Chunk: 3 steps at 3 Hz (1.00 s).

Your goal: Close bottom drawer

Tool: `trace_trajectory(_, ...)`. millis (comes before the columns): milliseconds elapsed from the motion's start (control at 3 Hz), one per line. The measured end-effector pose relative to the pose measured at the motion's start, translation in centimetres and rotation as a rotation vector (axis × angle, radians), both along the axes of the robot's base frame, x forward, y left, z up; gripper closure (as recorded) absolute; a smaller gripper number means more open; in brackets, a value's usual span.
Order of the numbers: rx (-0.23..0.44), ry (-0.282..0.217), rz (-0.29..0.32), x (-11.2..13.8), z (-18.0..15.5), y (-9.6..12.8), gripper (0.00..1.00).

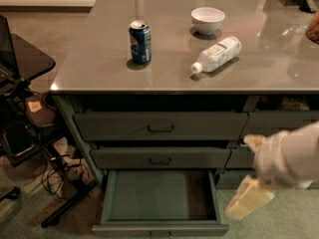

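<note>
Reference point: bottom drawer [159, 195], standing pulled out forward of the cabinet face. Stacked directly above it are the middle drawer [160, 158], the top drawer [160, 126], then the counter [89, 68]. On the counter, the can [140, 42] sits over the drawer's left half. The bottle [216, 55] lies over its right edge, with the bowl [208, 20] further back. The hand [248, 200] is just right of the drawer's front right corner; contact not discernible.

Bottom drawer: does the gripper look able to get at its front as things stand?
Probably yes. The gripper hangs just right of the pulled-out bottom drawer, near its front corner, and nothing visible stands between them.
</note>
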<state>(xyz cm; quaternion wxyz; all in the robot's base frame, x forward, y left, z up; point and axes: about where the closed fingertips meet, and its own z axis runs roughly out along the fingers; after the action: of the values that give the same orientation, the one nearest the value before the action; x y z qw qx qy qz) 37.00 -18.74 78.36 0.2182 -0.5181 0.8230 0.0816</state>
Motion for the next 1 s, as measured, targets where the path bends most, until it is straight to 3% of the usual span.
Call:
trace_trajectory(667, 0.044, 0.199, -0.125, -4.9, -20.0, 0.0, 0.0)
trace_trajectory(1000, 0.043, 0.199, -0.125, -4.9, -20.0, 0.0, 0.0)
